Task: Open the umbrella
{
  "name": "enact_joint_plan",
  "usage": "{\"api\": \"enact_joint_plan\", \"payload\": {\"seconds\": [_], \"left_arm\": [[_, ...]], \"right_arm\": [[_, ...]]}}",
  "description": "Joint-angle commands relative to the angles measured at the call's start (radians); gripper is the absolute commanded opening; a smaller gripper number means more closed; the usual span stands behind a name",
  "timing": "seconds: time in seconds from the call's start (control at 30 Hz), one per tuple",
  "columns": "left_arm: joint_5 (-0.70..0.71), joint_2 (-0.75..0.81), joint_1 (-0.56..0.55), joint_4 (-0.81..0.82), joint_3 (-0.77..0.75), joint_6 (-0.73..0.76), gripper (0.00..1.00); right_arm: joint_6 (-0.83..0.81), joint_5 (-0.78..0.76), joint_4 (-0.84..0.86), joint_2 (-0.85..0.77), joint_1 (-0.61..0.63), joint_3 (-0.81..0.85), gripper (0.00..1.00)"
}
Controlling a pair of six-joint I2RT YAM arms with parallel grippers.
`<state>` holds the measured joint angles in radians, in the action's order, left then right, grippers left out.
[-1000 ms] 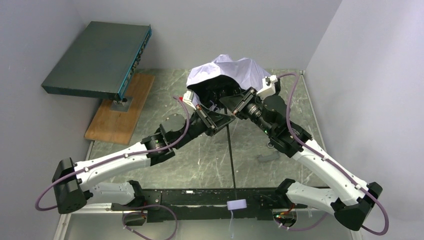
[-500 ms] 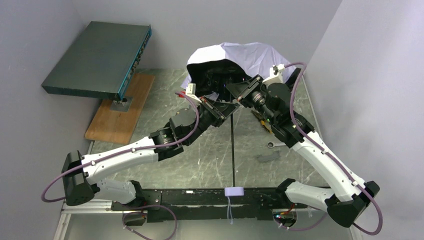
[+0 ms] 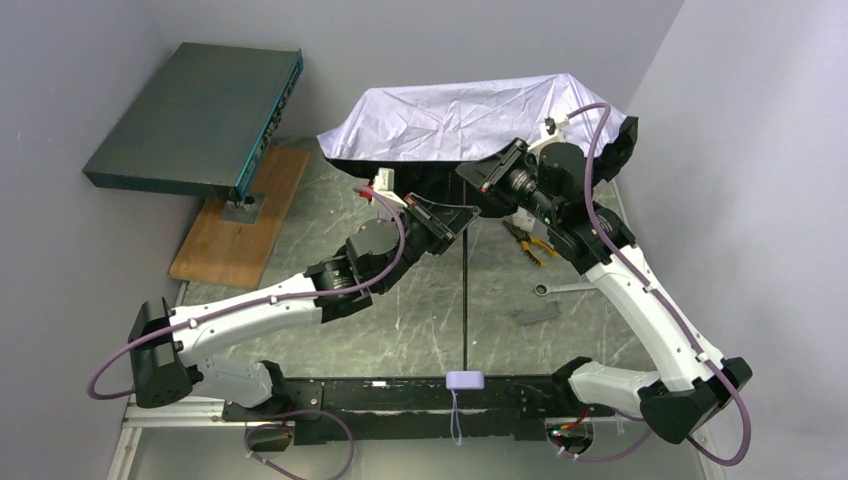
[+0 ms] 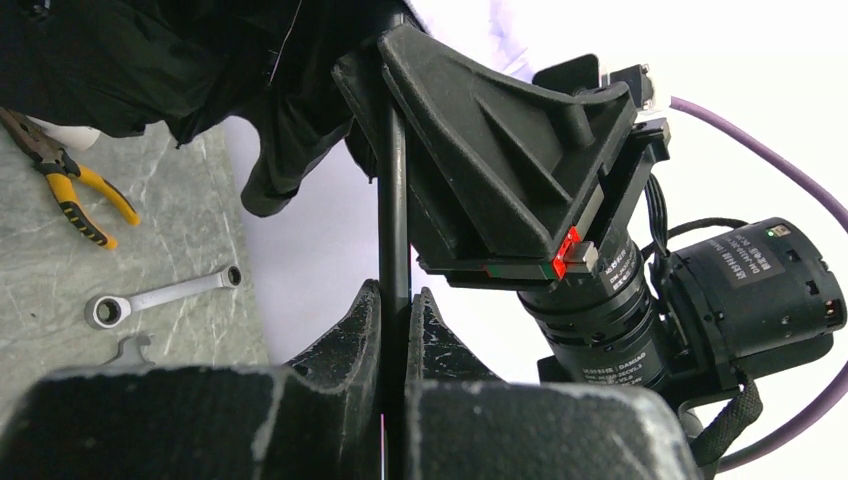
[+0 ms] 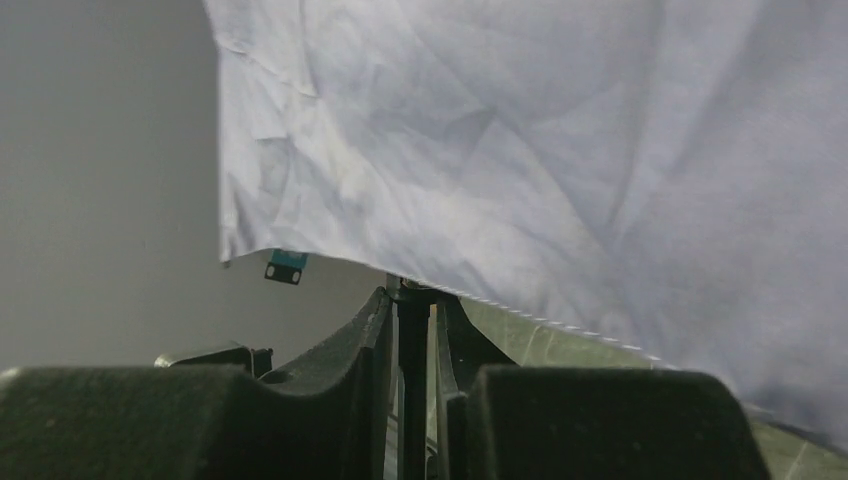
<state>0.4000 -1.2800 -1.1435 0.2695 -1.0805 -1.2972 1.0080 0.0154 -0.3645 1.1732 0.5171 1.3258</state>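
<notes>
Plain pale grey walls [image 3: 740, 200] close in a scratched grey-green marbled tabletop [image 3: 400, 335]. At its left edge lies a brown wooden board [image 3: 215, 255], and above it a flat dark teal box [image 3: 190, 115] tilts on a small metal stand [image 3: 240, 208]

1. The white-and-black left arm [image 3: 250, 312] stretches forward and inward, and its black two-finger left gripper [image 4: 397, 305] has jaws nearly touching.
2. The matching right arm [image 3: 645, 305] rises higher, with the right gripper [image 5: 412, 310] pinched narrow.

Far wider, flatter umbrella [image 3: 460, 115].
</notes>
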Motion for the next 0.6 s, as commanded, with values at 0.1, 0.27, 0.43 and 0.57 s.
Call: {"api": "enact_joint_plan", "payload": {"seconds": [0.1,0.27,0.43,0.57], "left_arm": [[-0.544,0.022,-0.287,-0.071,-0.007,0.034,0.0],[-0.543,0.009,-0.3,-0.093,-0.035,0.053,0.0],[-0.554,-0.009,-0.314,-0.189,-0.115,0.095,0.0],[-0.546,-0.007,-0.326,-0.234,-0.156,0.119,0.0]], "right_arm": [[-0.037,-0.59,0.453,0.168,-0.231,0.149,0.0],[-0.034,-0.574,0.441,0.208,-0.259,0.215,0.0],[-0.02,-0.555,0.404,0.265,-0.293,0.316,0.0],[-0.012,-0.531,0.38,0.309,-0.317,0.407,0.0]]}}
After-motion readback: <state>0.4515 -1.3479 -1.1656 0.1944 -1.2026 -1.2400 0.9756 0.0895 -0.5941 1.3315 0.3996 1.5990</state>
